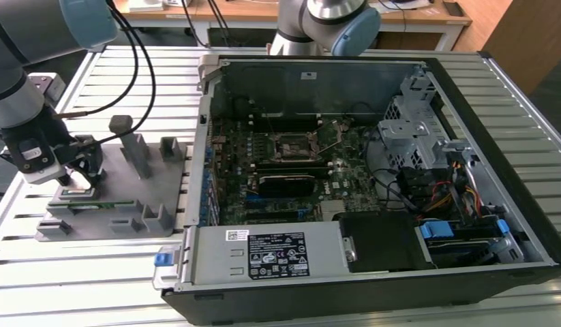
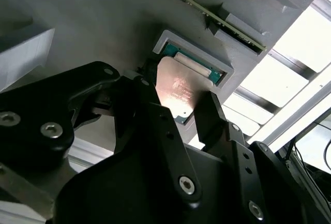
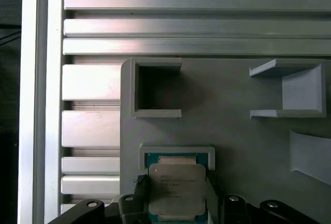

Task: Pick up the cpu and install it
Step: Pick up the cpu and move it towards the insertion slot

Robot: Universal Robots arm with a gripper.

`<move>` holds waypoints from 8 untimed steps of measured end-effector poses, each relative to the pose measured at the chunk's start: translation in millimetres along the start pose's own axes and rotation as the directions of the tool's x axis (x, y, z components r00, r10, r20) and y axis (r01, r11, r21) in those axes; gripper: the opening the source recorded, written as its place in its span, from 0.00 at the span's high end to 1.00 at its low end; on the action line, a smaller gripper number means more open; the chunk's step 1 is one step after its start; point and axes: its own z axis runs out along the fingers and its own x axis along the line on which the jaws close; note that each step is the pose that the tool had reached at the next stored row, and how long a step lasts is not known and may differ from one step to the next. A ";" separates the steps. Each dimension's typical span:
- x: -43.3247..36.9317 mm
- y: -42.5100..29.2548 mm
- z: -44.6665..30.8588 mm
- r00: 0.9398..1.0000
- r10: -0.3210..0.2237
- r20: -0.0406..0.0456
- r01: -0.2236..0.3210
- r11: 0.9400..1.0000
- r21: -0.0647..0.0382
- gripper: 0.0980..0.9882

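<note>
On the exterior view's left, a grey robot arm (image 1: 21, 102) reaches down to a slatted metal table (image 1: 135, 68). Its black gripper (image 1: 76, 178) sits low over the left side of a grey fixture block (image 1: 125, 211).

The cpu (image 3: 177, 188) lies directly under the gripper, flat in a shallow square seat in that block, silver top up and a green rim showing round it. In both wrist views the gripper is part-way open and straddles the chip. One black finger (image 2: 150, 105) stands just beside one edge and the other just beside the opposite edge. I cannot tell whether they touch it. The chip is not lifted.

Just beyond the gripper, the block has an empty square pocket (image 3: 155, 89) and several upright posts (image 1: 135, 146).

Well apart from the gripper, towards the exterior view's right, an open computer case (image 1: 484, 109) lies on the table. The black-framed motherboard socket (image 1: 294, 144) is near the case's middle.
</note>
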 end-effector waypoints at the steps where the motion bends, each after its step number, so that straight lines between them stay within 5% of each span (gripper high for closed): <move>1: 0.0 0.0 0.0 1.000 0.000 0.000 0.000 1.000 0.000 0.52; 8: 0.0 0.1 -0.7 1.000 0.000 0.000 0.000 1.000 0.000 0.52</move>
